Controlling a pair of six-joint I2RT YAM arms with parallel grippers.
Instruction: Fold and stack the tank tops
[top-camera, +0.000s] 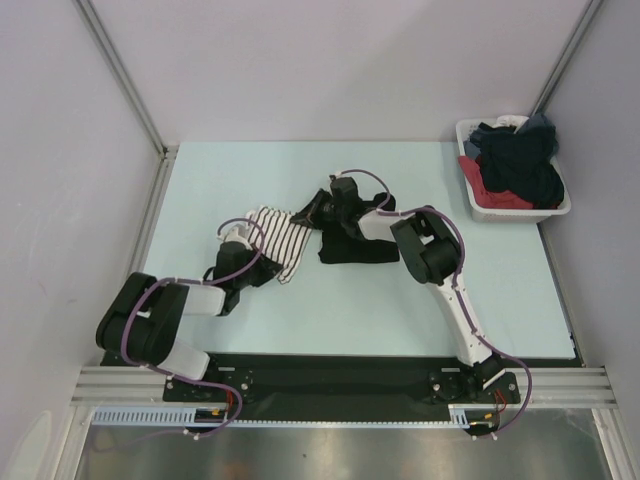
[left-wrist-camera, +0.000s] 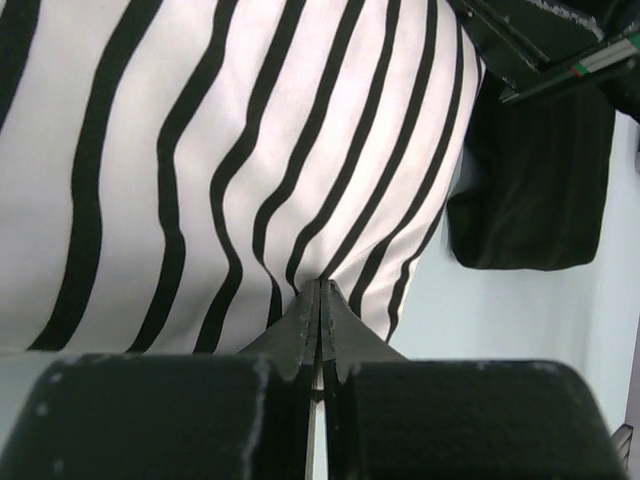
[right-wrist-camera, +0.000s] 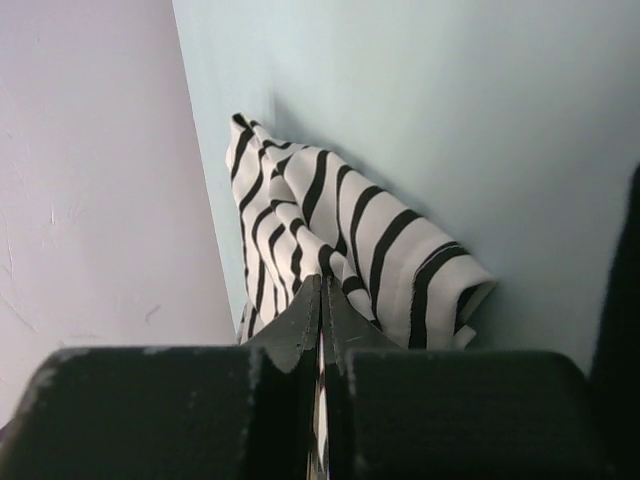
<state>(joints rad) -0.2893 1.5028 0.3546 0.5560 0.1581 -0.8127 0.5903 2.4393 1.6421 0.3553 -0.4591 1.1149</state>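
The striped tank top (top-camera: 280, 240) lies bunched on the table left of centre. The black tank top (top-camera: 355, 245) lies flat just to its right, partly under my right arm. My left gripper (top-camera: 262, 262) is shut on the striped top's near left edge. In the left wrist view the jaws (left-wrist-camera: 320, 287) pinch the striped cloth (left-wrist-camera: 200, 150), and the black top (left-wrist-camera: 530, 190) shows at the right. My right gripper (top-camera: 308, 214) is shut on the striped top's far right corner. In the right wrist view the jaws (right-wrist-camera: 322, 282) pinch the striped cloth (right-wrist-camera: 390, 250).
A white bin (top-camera: 520, 212) full of dark and red clothes stands at the back right of the table. Metal frame posts rise at the back corners. The enclosure wall (right-wrist-camera: 90, 180) runs close along the table's left edge.
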